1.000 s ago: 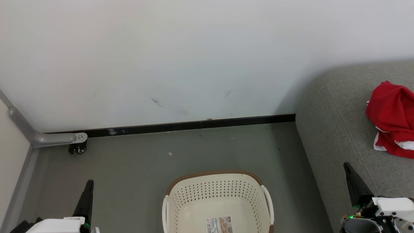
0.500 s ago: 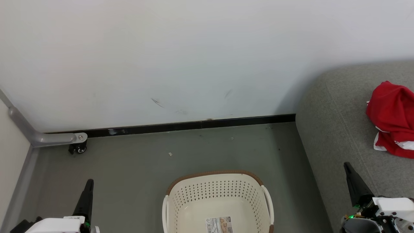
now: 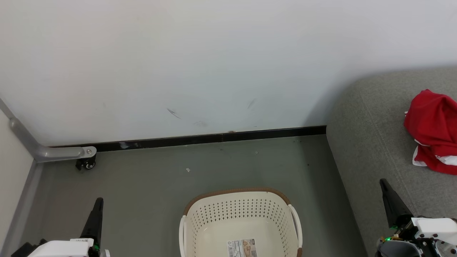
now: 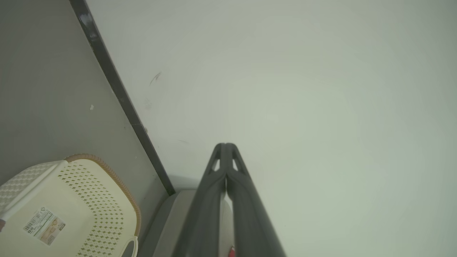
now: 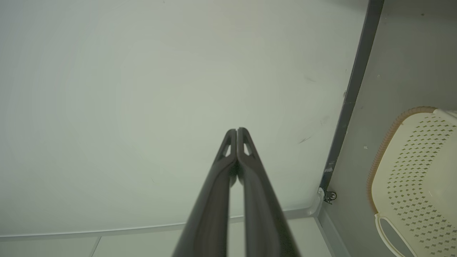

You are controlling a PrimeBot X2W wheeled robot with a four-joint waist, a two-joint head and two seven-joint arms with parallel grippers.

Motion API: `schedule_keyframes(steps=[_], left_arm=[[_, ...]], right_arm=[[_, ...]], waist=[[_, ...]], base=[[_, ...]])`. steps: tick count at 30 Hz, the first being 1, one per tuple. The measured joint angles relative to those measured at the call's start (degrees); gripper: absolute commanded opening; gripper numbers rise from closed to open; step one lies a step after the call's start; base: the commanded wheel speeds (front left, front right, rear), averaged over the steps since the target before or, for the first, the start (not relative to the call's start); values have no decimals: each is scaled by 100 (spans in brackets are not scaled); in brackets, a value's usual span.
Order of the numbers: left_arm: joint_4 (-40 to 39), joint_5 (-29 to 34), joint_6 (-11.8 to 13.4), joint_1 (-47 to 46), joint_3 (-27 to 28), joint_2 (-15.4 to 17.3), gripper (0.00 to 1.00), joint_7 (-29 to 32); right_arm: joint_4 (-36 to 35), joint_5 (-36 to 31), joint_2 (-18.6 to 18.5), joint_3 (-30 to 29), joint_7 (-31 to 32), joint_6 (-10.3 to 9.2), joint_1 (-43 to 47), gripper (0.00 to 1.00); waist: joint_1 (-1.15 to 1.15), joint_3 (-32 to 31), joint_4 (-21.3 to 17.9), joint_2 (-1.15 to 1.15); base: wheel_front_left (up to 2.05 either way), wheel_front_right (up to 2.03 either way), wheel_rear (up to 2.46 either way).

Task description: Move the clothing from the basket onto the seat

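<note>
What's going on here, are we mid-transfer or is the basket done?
Neither arm is handling anything. The left gripper and right gripper are both shut on nothing, fingers pointing up at the lower corners of the head view. The basket sits on the floor between them; the part of its floor in view holds just a paper label. The red clothing lies bunched on the grey seat to the right, so the transfer looks finished.
</note>
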Motion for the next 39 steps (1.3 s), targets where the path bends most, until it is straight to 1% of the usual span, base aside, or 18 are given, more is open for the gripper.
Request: schedule_keyframes(steps=[39], left_arm=[[11, 0, 0, -1, 3, -1, 0, 15]], right_arm=[[5, -44, 42, -33, 8, 0, -6, 0]], waist=[[0, 0, 0, 0]], base=[[0, 0, 0]])
